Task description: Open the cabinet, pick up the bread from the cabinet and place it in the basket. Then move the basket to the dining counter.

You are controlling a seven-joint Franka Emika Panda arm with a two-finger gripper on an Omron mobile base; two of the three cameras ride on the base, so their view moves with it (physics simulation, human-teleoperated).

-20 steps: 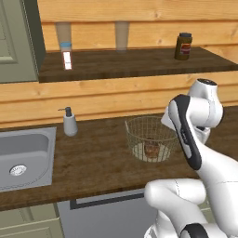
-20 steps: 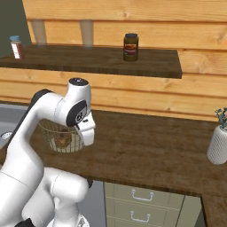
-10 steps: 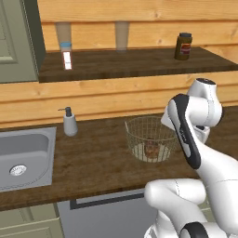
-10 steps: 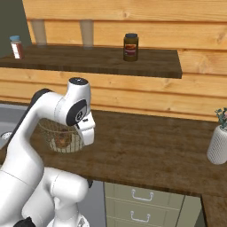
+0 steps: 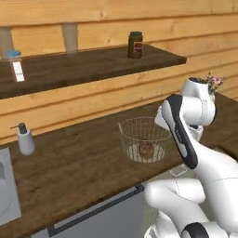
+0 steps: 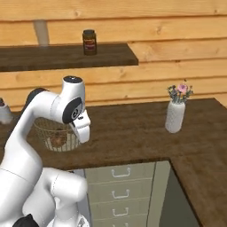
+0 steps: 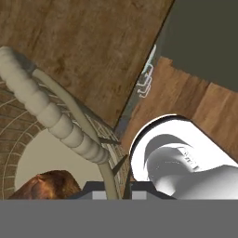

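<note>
Left base view: basket [image 5: 145,139] is held above the dark wood worktop [image 5: 79,158], bread [image 5: 147,149] already inside on the tan base. My arm crosses its right side, so the grip point is hidden here. Jar [image 5: 135,44] on the shelf [image 5: 93,65], soap dispenser [image 5: 25,139] well off to the left.

Right base view: basket [image 6: 55,135] is behind my forearm, bread [image 6: 56,140] visible through the mesh. Vase [image 6: 175,116] stands on the worktop to the right, between me and wherever I carry next.

Hand view: gripper [image 7: 112,189] fingers pressed nearly together, pinching the basket rim wire [image 7: 95,139]; bread [image 7: 49,185] just below it.

Risks, my read:
- 1 thin rim pinch, off-centre load: basket may swing or tilt while carried and the bread rolls out.
- Wire could slip out under a fast swing.
- Wide arc could clip the vase.
</note>
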